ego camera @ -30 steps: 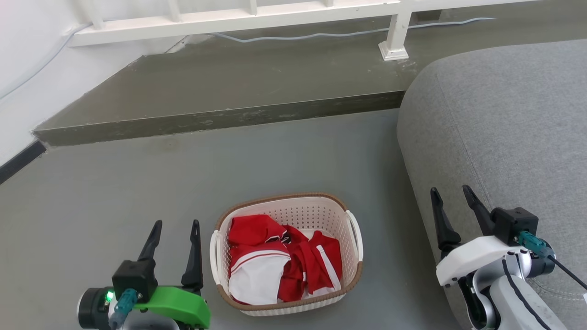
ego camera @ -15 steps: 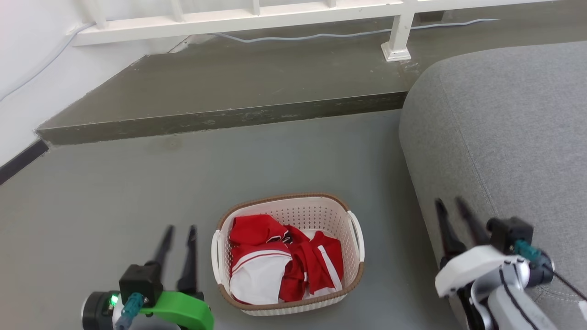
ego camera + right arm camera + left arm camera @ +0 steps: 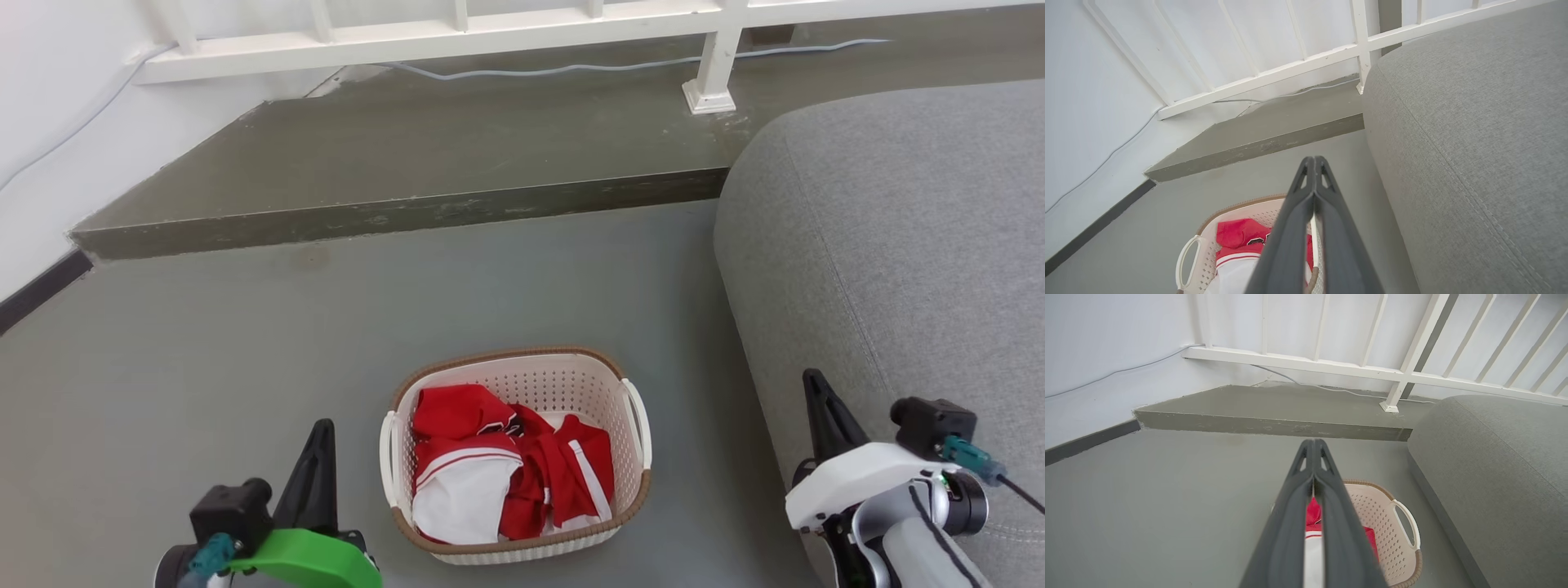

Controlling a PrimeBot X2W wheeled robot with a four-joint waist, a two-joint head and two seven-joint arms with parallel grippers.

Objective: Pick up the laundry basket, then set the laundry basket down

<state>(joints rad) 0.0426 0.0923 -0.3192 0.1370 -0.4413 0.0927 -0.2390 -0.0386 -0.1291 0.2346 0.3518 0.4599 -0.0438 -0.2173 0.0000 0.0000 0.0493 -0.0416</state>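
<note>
Left claw (image 3: 322, 453) has closed beside the cream, brown-rimmed laundry basket (image 3: 555, 387).

A grey floor (image 3: 531, 278) meets a raised concrete step (image 3: 408, 155) below a white railing (image 3: 457, 28) (a pale cable (image 3: 571, 68) trails along its base). White wall (image 3: 49, 98), dark skirting (image 3: 37, 290) at left; grey fabric sofa (image 3: 898, 245) at right.

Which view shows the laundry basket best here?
Head view: the whole laundry basket, rim, both handles and the red-and-white clothes inside. In the wrist views, the shut left pincer and right pincer cross it, leaving one handle and some rim.
</note>
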